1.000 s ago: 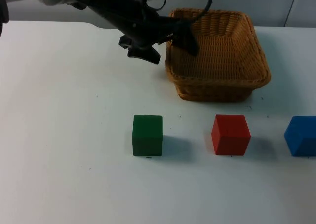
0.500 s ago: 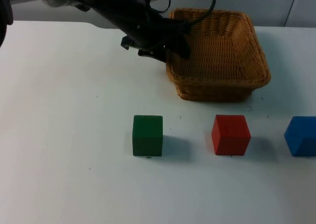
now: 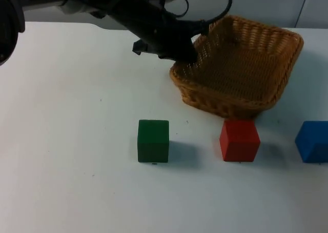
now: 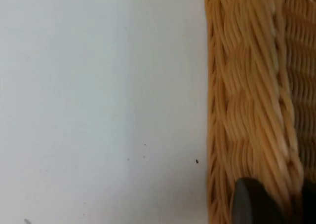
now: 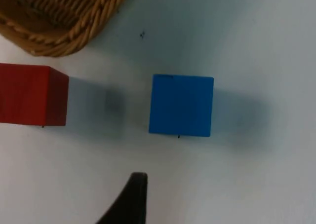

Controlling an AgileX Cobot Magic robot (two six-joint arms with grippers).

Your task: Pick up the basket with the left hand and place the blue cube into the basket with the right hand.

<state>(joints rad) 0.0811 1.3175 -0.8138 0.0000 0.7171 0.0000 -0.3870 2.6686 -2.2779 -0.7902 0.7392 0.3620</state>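
Found the left end effector point(image 3: 187, 54) in the upper middle of the top view, clamped narrow on the left wall of the tan woven wicker basket point(image 3: 266, 97); noted that basket turned clockwise, its far right corner toward the upper right of the frame, its near edge low over the white surface point(image 3: 61, 140); could not tell whether any part of the near edge touched the surface. Saw in the left wrist view a black fingertip point(image 4: 252, 202) pressed against the outside of the braided rim point(image 4: 242, 110), with the rim caught between it and its partner.

Located the blue wooden cube point(image 3: 312, 140) at the right edge of the top view, flat on the surface, outside the basket and well apart from it; saw the same blue cube point(image 5: 181, 105) in the right wrist view, upright and untouched, near the right end effector point(image 5: 134, 199) but not in contact with it; could not tell how wide or narrow the right end effector stood.

Noted a red wooden cube point(image 3: 239, 139) just below the basket's near edge in the lower middle right of the top view, left of the blue cube; placed a green wooden cube point(image 3: 153, 140) further left, in the lower centre, apart from everything else; made out the red cube point(image 5: 29, 94) and the basket's curved rim point(image 5: 59, 36) in the right wrist view too.
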